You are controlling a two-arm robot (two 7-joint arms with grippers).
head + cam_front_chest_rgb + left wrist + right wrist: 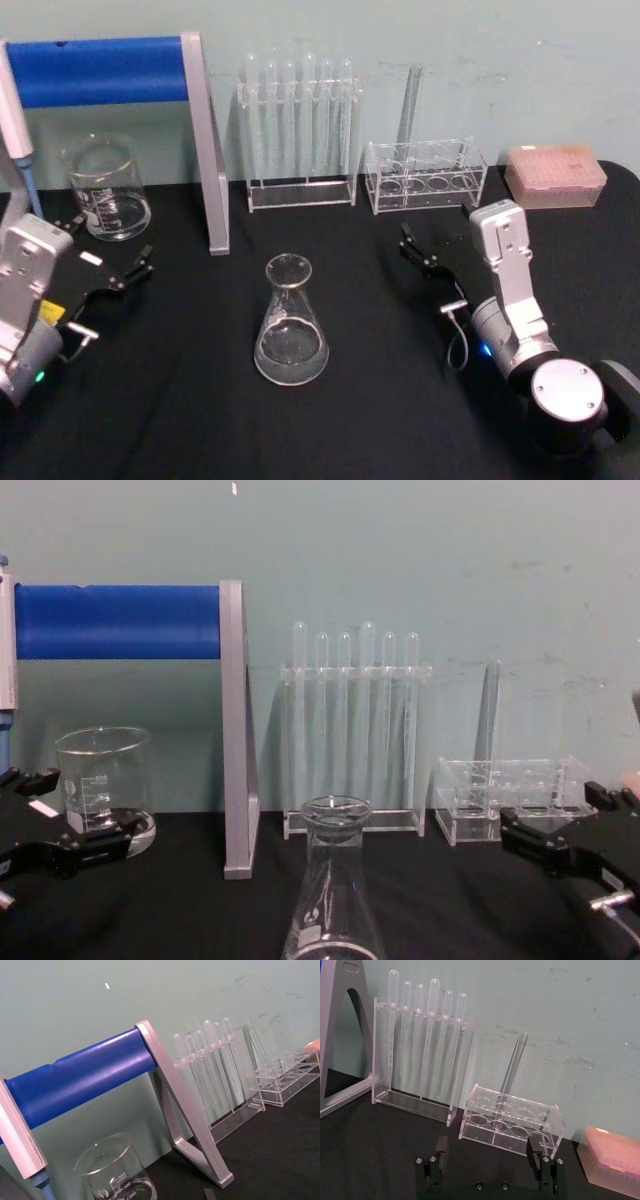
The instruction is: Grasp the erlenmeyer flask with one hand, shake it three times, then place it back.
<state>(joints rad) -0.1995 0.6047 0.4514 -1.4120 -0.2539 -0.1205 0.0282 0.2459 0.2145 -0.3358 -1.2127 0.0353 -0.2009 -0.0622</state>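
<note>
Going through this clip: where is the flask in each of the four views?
Head view: flask stands at centre on the black table, between the two arms.
Chest view: bottom centre, its base cut off by the lower edge.
Left wrist view: not in it.
Right wrist view: not in it.
Shared landmark: the tall tube rack.

Black table [180, 420]; flask [291, 325], beaker [107, 188], racks

Even, soft indoor light; faint glare on erlenmeyer flask [291, 325]; slight overall blur; weak shadows.
</note>
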